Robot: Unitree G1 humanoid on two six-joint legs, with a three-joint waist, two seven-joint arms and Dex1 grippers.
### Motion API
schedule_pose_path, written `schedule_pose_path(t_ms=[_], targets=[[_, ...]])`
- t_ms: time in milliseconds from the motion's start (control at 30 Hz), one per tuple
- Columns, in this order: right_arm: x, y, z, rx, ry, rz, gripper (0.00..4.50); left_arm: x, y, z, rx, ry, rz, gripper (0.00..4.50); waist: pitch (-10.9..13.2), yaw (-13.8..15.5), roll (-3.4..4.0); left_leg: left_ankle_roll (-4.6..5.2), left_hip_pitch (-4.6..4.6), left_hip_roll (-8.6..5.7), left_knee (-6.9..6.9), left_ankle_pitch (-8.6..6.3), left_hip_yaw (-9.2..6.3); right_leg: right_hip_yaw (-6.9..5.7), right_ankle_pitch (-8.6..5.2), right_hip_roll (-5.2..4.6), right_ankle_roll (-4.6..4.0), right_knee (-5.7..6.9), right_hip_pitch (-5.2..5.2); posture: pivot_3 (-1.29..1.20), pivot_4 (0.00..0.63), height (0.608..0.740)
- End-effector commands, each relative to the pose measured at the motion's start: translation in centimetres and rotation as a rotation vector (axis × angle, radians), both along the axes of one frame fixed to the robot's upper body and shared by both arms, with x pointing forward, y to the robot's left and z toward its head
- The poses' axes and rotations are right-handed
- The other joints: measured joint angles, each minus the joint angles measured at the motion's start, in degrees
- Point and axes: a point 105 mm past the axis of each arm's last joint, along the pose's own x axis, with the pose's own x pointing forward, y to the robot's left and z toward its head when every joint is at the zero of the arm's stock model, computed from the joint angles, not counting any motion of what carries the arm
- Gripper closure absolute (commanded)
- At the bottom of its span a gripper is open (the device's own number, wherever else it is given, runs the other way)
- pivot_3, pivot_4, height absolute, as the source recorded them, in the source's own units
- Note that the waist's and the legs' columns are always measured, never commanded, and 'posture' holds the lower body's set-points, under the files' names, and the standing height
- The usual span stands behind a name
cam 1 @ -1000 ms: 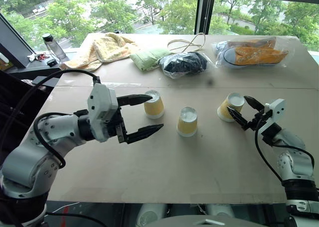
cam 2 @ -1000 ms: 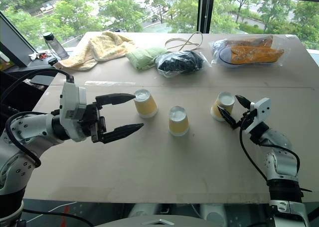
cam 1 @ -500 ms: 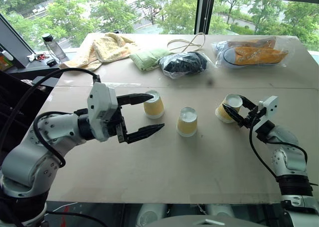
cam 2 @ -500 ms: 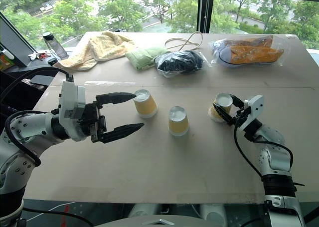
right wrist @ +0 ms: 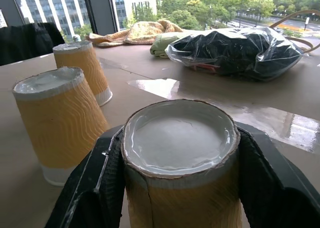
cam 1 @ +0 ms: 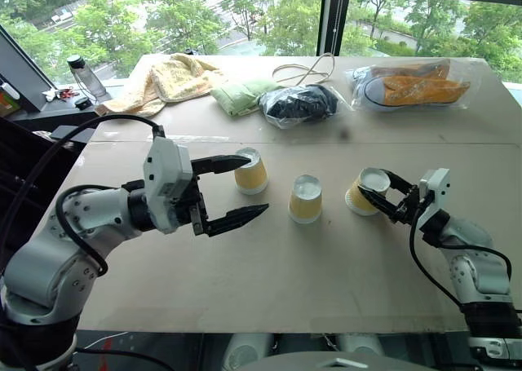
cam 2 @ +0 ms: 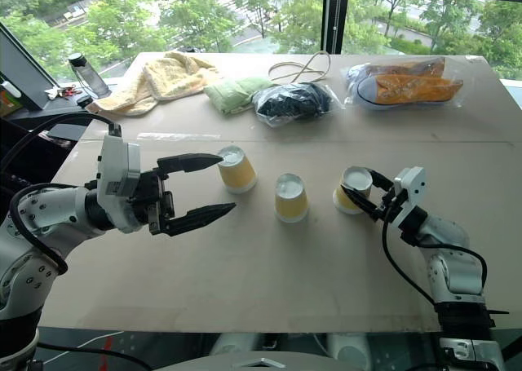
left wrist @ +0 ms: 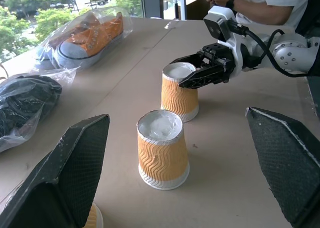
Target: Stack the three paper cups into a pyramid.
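Head views: my right gripper [cam 1: 380,198] is clamped on the right cup [cam 1: 364,192], tilted on the table [cam 1: 269,281]; my left gripper [cam 1: 236,188] stands spread beside the left cup [cam 1: 250,171]; the middle cup [cam 1: 306,198] stands inverted between. Right wrist view: both fingers [right wrist: 95,188] press that cup's sides.

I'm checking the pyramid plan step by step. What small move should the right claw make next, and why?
Probably slide its cup toward the middle cup until the two stand side by side. The right claw is shut on that upside-down cup, a gap separates them, and no base pair is formed yet. The left claw is open beside the third cup.
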Motion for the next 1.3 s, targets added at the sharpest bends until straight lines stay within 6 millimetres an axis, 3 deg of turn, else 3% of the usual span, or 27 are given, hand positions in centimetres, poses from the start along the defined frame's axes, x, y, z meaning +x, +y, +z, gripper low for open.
schedule_pose_path(t_ms=[33, 233, 500, 1000, 1033, 1133, 1300], targets=[[-0.6, 1.1, 0.6, -0.004, -0.017, 0.052, 2.29, -0.7, -0.3, 0.7, -0.029, -0.027, -0.033, 0.00, 0.0, 0.0, 0.00, 0.00, 0.01, 0.00, 0.00, 0.00, 0.00, 0.00, -0.01, 0.00, -0.03, 0.00, 0.00, 0.00, 0.150, 0.740], [-0.5, 2.4, 0.3, -0.013, -0.021, 0.082, 2.29, -2.0, 0.3, -0.7, -0.014, 0.090, -0.093, 0.00, 0.0, 0.0, -0.01, 0.00, 0.01, 0.02, 0.00, 0.00, 0.00, 0.00, -0.04, 0.02, -0.06, 0.00, 0.00, 0.00, 0.150, 0.740], [-0.5, 3.5, 0.2, -0.009, -0.019, 0.119, 2.29, -2.7, -0.3, -0.6, -0.022, 0.102, -0.159, 0.00, 0.0, 0.0, -0.01, -0.01, 0.01, 0.01, 0.00, 0.00, 0.00, 0.00, -0.06, 0.00, -0.11, -0.01, 0.00, 0.00, 0.150, 0.740], [-0.7, 4.3, 0.0, -0.019, 0.006, 0.159, 2.29, -1.9, -1.1, -0.3, -0.025, 0.077, -0.201, 0.00, 0.0, 0.0, -0.01, -0.01, 0.01, 0.02, -0.01, 0.00, 0.00, 0.00, -0.05, 0.01, -0.08, -0.01, 0.00, 0.00, 0.150, 0.740], [-0.7, 4.3, 0.0, -0.017, 0.005, 0.158, 1.25, -1.9, -1.1, -0.3, -0.025, 0.076, -0.202, 0.00, 0.0, 0.0, -0.01, -0.01, 0.01, 0.02, -0.01, 0.00, 0.00, 0.00, -0.05, 0.02, -0.08, -0.01, 0.00, 0.00, 0.150, 0.740], [-0.8, 4.3, 0.1, -0.014, 0.013, 0.167, 0.02, -1.8, -1.1, -0.3, -0.025, 0.072, -0.205, 0.00, 0.0, 0.0, 0.00, -0.01, 0.01, 0.02, -0.01, 0.00, 0.00, 0.00, -0.05, 0.01, -0.09, -0.01, 0.00, 0.00, 0.150, 0.740], [-1.1, 3.6, 0.7, -0.016, 0.003, 0.167, 0.02, -1.7, -0.8, -0.5, -0.028, 0.069, -0.188, 0.00, 0.0, 0.1, -0.01, -0.01, -0.03, 0.01, 0.00, 0.00, 0.00, -0.01, -0.04, 0.01, -0.06, -0.05, -0.02, 0.00, 0.150, 0.740]])
